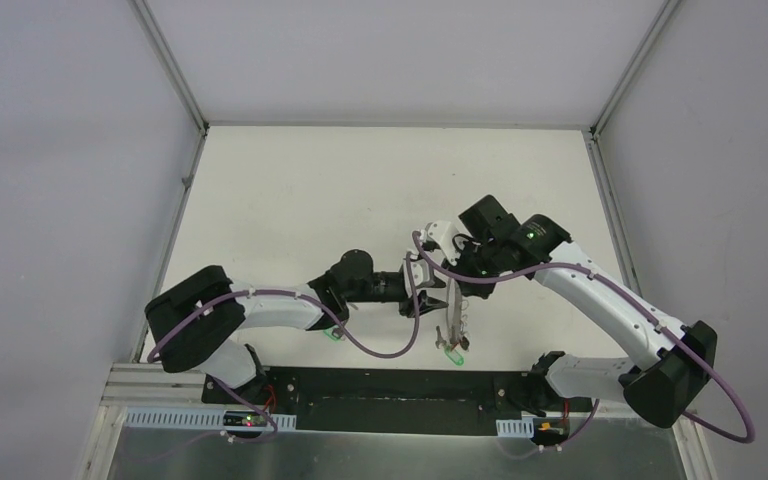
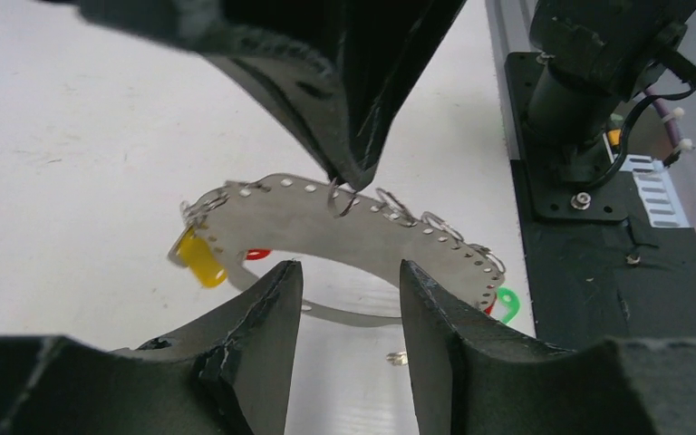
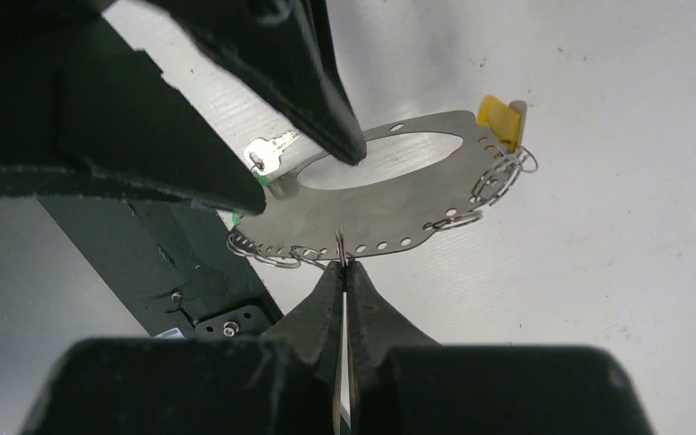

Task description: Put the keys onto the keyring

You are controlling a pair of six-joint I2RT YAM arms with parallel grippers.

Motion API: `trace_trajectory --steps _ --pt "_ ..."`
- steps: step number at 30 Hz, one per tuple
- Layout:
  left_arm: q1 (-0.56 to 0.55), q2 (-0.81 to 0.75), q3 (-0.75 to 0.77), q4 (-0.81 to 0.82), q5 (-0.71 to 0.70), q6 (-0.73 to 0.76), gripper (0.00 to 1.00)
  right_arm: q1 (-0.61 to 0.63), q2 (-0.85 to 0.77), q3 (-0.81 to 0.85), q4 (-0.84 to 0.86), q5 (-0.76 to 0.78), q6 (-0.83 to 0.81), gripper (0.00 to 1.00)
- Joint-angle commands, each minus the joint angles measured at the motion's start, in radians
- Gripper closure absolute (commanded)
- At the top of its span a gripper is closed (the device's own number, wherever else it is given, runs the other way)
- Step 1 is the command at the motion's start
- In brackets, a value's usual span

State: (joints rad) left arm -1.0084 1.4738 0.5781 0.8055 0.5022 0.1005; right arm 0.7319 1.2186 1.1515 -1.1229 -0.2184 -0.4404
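The keyring point(image 2: 326, 222) is a flat grey metal loop with holes and small wire rings along its rim, held up above the white table. My right gripper point(image 3: 344, 263) is shut on one small wire ring at the loop's edge point(image 3: 399, 217). My left gripper point(image 2: 349, 276) stands partly open on the opposite side. The loop's near band crosses its gap, and nothing is clamped. A silver key point(image 3: 267, 152) shows between the left fingers point(image 3: 236, 181). Yellow point(image 2: 198, 258), red point(image 2: 256, 255) and green point(image 2: 506, 304) tags hang from the loop. No blue tag shows.
The black mounting plate point(image 2: 598, 272) and the right arm's base point(image 2: 580, 100) lie just beyond the loop. A green tag point(image 1: 335, 333) lies on the table under the left arm. Grey walls close in the white table point(image 1: 290, 190) on three sides.
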Motion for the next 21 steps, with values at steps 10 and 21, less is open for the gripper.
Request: trace_trajectory --steps 10,21 --pt "-0.19 0.085 0.091 0.03 -0.327 -0.077 0.44 0.005 -0.002 0.028 0.07 0.016 0.074 1.0" --pt "-0.313 0.146 0.261 -0.223 -0.819 -0.219 0.37 0.005 0.012 0.051 0.063 0.013 0.118 1.0"
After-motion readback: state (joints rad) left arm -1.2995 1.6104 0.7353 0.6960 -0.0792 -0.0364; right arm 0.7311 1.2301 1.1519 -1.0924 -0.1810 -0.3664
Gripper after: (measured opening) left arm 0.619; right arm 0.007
